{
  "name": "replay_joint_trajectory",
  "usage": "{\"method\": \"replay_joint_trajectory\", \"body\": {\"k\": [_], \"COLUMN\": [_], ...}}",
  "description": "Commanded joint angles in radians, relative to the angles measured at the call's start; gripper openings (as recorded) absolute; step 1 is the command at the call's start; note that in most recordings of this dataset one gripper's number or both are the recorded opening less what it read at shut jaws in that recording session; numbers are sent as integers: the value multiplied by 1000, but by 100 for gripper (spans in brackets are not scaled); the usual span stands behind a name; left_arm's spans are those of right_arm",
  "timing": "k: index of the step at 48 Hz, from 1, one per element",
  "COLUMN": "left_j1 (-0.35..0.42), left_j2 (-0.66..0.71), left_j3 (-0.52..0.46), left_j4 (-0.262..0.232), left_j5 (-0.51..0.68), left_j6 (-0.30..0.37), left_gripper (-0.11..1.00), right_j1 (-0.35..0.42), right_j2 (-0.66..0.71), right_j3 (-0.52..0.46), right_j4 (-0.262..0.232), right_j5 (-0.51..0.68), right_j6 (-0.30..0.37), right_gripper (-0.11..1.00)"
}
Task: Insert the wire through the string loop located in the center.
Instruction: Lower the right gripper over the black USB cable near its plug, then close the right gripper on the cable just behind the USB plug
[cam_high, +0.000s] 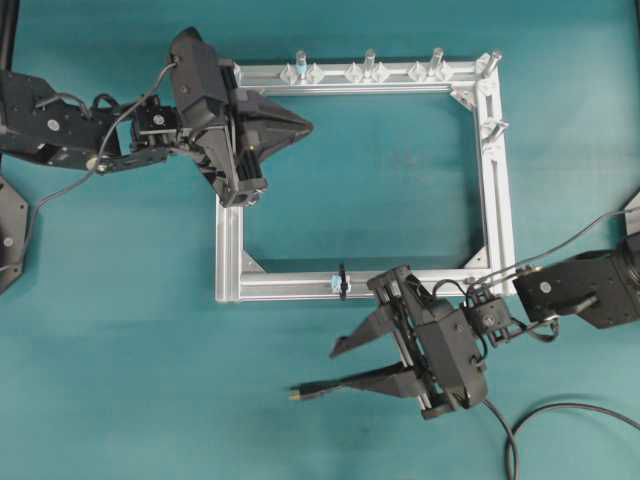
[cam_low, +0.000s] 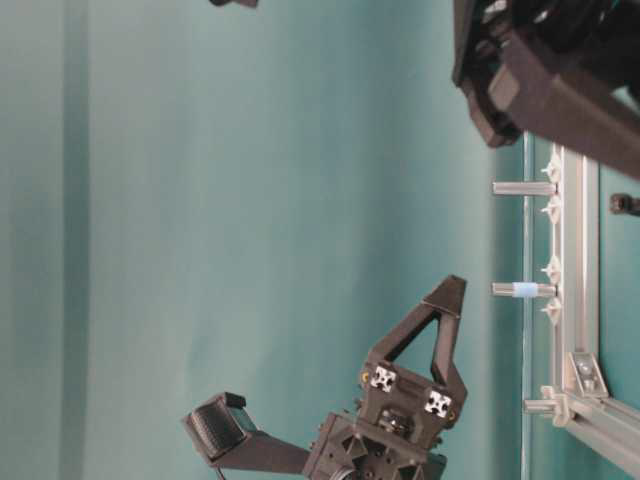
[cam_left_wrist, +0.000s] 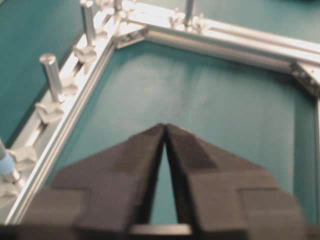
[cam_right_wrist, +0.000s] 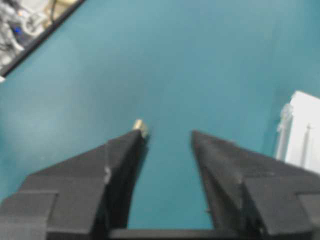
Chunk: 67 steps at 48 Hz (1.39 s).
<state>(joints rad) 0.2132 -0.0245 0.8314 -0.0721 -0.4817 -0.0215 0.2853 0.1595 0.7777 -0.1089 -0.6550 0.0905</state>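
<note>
my right gripper (cam_high: 345, 368) stands released, the wire's plug (cam_high: 299, 394) lying on the table by its lower finger, apart from the string loop (cam_high: 341, 282) on the aluminium frame (cam_high: 497, 180). my left gripper (cam_high: 306, 127) looks clenched, holding nothing.

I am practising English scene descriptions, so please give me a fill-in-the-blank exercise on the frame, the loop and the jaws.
1. In the overhead view, the string loop sits on the ___ bar of the aluminium frame.
2. The jaws of the right gripper stand ___.
3. The jaws of the left gripper are ___.
4. The plug of the wire lies ___ the frame.
Missing words: bottom; open; shut; outside.
</note>
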Motion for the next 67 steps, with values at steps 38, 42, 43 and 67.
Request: {"method": "replay_joint_trajectory", "body": {"k": [38,42,43,67], "left_j1": [-11,-14,-14,-31], "left_j2": [-28,-28,-28,-28], "left_j3": [-8,-8,-8,-8], "left_j4": [0,2,2,2], "left_j5": [43,43,43,80], "left_j6": [-8,-8,-8,-9], "left_gripper": [21,20,20,20], "right_j1": [57,58,57,58], "right_j2": [17,41,48,150], "right_j3": [-26,-41,-46,-69], "right_j4": [31,31,31,46], "right_j5": [74,71,69,75], "right_j6": [2,2,2,2], "right_gripper": [49,49,49,49]}}
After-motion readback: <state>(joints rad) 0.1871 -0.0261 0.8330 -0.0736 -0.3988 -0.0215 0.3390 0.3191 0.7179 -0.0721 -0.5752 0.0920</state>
